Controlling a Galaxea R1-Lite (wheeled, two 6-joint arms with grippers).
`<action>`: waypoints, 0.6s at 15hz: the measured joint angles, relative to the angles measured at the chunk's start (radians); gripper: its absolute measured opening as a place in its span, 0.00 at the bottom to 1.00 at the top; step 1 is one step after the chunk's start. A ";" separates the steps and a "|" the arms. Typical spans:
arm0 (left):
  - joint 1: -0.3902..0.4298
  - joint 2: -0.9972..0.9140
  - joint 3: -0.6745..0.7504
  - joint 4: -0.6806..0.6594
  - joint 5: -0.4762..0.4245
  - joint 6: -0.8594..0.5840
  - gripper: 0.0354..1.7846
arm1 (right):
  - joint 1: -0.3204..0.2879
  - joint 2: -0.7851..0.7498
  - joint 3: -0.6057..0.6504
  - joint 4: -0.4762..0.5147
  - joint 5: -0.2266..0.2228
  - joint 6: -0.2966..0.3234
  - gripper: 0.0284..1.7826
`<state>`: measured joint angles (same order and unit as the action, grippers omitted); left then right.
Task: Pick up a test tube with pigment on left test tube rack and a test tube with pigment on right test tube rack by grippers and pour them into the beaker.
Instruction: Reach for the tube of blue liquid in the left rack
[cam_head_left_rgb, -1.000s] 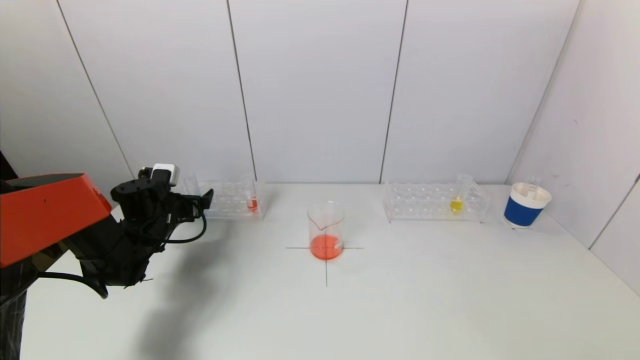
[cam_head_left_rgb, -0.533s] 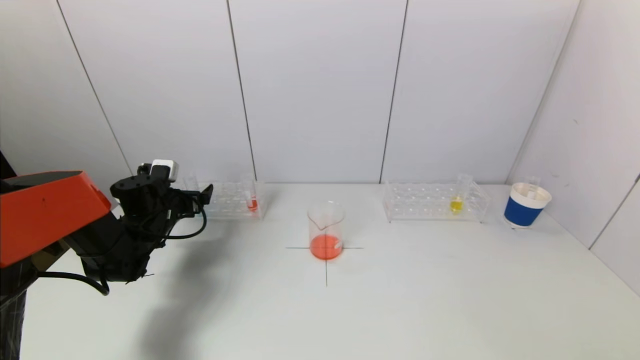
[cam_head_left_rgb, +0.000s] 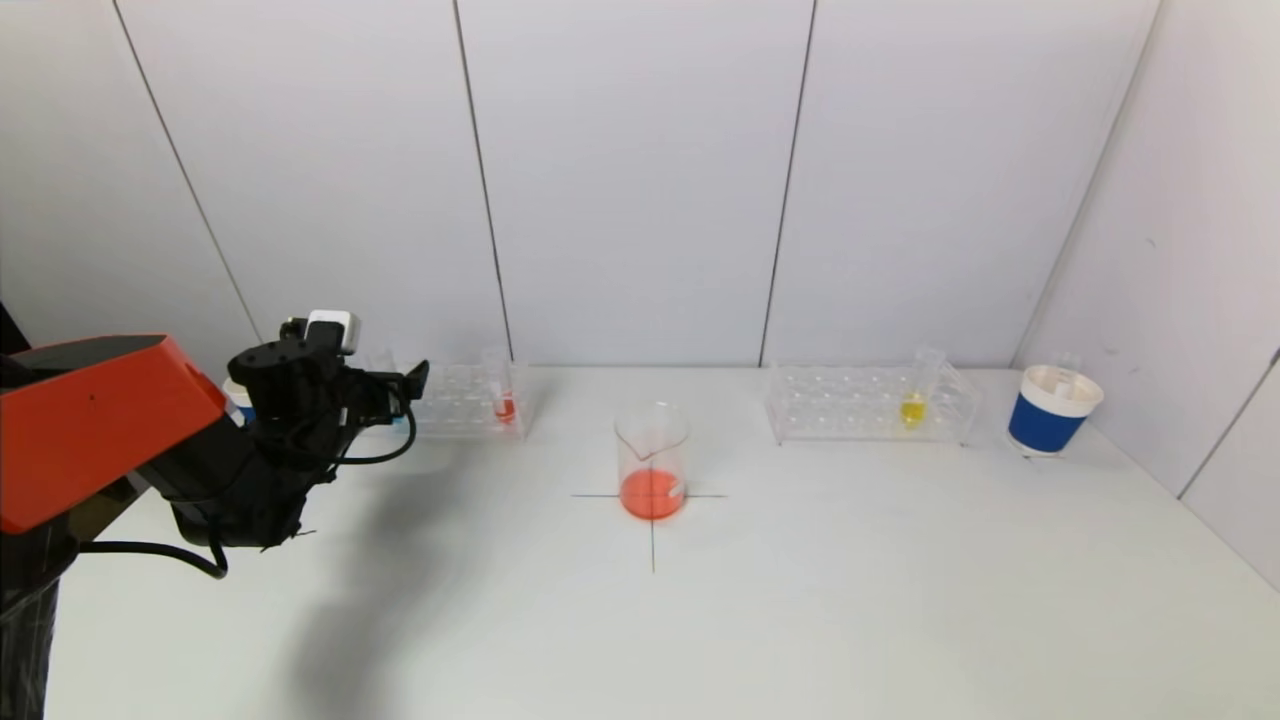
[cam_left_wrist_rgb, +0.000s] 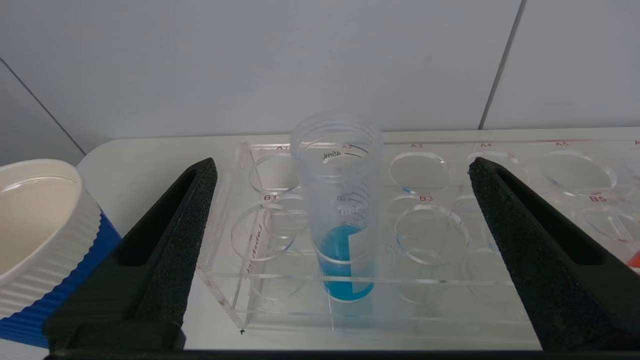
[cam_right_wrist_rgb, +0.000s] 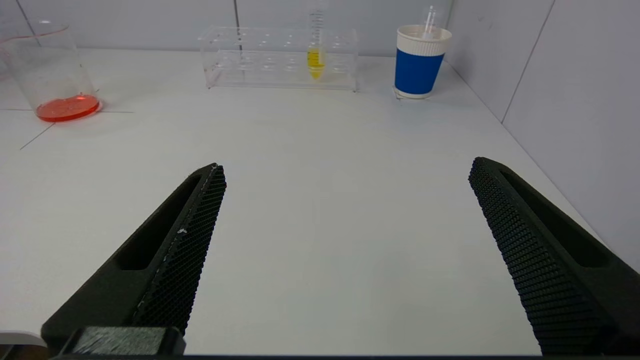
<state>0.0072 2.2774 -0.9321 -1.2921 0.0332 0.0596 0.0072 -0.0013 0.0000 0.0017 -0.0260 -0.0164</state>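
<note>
1. Left gripper (cam_left_wrist_rgb: 340, 250) stands wide open, facing the left test tube rack (cam_left_wrist_rgb: 260, 295), empty, with the blue-pigment tube (cam_left_wrist_rgb: 342, 210) between its jaws but untouched.
2. That tube sits upright in the rack's near row; a red-pigment tube (cam_head_left_rgb: 505, 400) stands at the rack's far end.
3. Thin, clear and probably slippery and light, the tube should be held on its upper wall, below the threaded rim.
4. Right gripper (cam_right_wrist_rgb: 345, 250) hangs open and idle, well apart from the right test tube rack (cam_right_wrist_rgb: 280, 82), its yellow-pigment tube (cam_right_wrist_rgb: 315, 57) and the beaker (cam_head_left_rgb: 652, 462).

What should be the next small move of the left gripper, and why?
Probably ease the left gripper forward until its open fingers flank the blue-pigment test tube, then close. The tube stands upright in the left rack, centred between the fingers but ahead of them, not yet touched.
</note>
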 joint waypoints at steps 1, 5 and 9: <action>0.000 0.001 -0.008 0.007 0.000 -0.001 0.99 | 0.000 0.000 0.000 0.000 0.000 0.000 0.99; -0.001 0.008 -0.026 0.010 0.000 -0.002 0.99 | 0.000 0.000 0.000 0.000 0.000 0.000 0.99; 0.000 0.021 -0.045 0.015 0.001 -0.002 0.99 | 0.000 0.000 0.000 0.000 0.000 0.000 0.99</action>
<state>0.0072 2.2981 -0.9774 -1.2768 0.0340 0.0577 0.0072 -0.0013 0.0000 0.0017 -0.0260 -0.0164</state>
